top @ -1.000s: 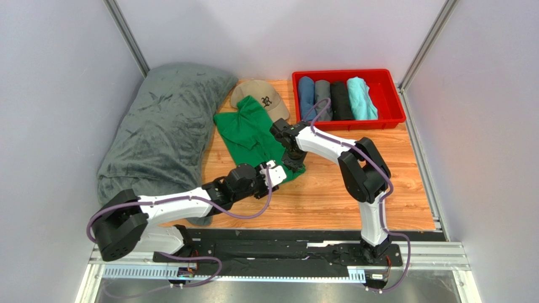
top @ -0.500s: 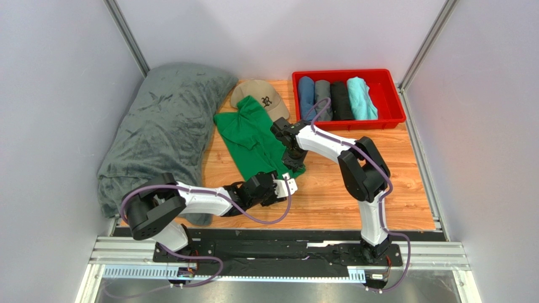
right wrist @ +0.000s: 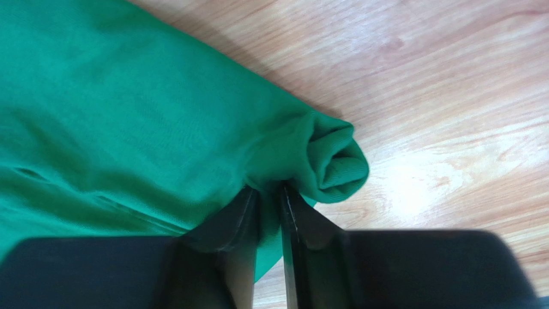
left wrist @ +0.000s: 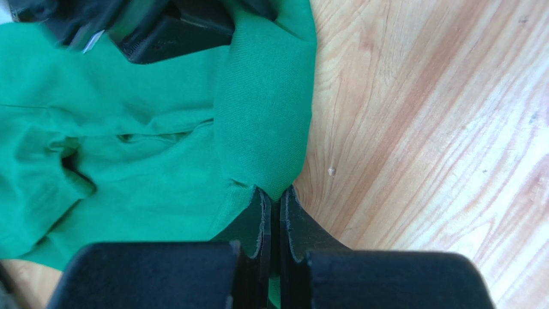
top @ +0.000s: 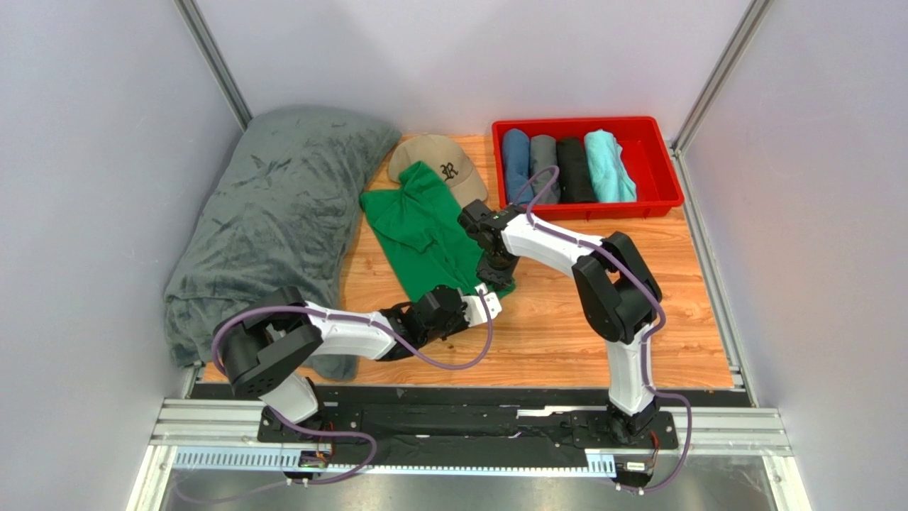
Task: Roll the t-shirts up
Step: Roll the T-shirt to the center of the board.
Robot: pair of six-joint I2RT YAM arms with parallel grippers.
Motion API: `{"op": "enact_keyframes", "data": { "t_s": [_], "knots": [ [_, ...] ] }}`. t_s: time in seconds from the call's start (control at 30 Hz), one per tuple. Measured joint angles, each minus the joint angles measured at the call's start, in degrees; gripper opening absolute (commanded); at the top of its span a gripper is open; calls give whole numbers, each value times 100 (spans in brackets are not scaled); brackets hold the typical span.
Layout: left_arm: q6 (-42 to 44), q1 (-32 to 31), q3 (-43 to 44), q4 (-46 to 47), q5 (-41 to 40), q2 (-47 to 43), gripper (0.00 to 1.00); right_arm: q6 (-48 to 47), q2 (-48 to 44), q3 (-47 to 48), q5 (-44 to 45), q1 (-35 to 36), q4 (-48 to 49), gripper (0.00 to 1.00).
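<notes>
A green t-shirt (top: 424, 226) lies spread on the wooden table, and its near hem is turned into a short roll (right wrist: 332, 161). My left gripper (top: 485, 303) sits at the near end of that roll. In the left wrist view its jaws (left wrist: 274, 193) are shut on a thin fold of green cloth. My right gripper (top: 492, 279) presses on the same hem just beyond, its fingers (right wrist: 269, 190) close together with green fabric pinched between them. Rolled t-shirts in blue (top: 517, 162), grey (top: 545, 165), black (top: 576, 168) and aqua (top: 609, 165) lie side by side in the bin.
The red bin (top: 581, 124) stands at the back right. A tan cap (top: 442, 160) touches the green shirt's far edge. A big grey-green blanket (top: 272, 213) covers the left side. Bare wood (top: 565, 330) lies in front and to the right. Walls enclose the table.
My left arm came down to the near end of the hem and closed on the cloth. My right gripper stayed on the hem, its jaws slightly looser.
</notes>
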Motion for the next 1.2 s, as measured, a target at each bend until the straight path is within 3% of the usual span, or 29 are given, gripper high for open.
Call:
{"op": "enact_keyframes", "data": {
  "t_s": [0.03,0.23,0.47,0.7,0.97,1.2],
  "knots": [
    [-66,66,0,-48,122,-46,0,4,-42,-66,22,0,52,43],
    [-645,651,17,-481,1307,-616,0,-87,-468,-531,328,11,494,62],
    [-1355,1484,212,-1143,2750,-743,0,-72,-1545,-1104,962,24,925,63],
    [-2055,2203,476,-1456,3989,-286,0,125,-2894,-2197,1504,385,1757,62],
    [-2684,2730,748,-1552,5003,221,0,935,-2914,-2914,1827,1331,2031,61],
    [-2894,2870,813,-1602,5307,380,0,1648,-2514,-3005,1897,1447,2218,59]
  ]
}}
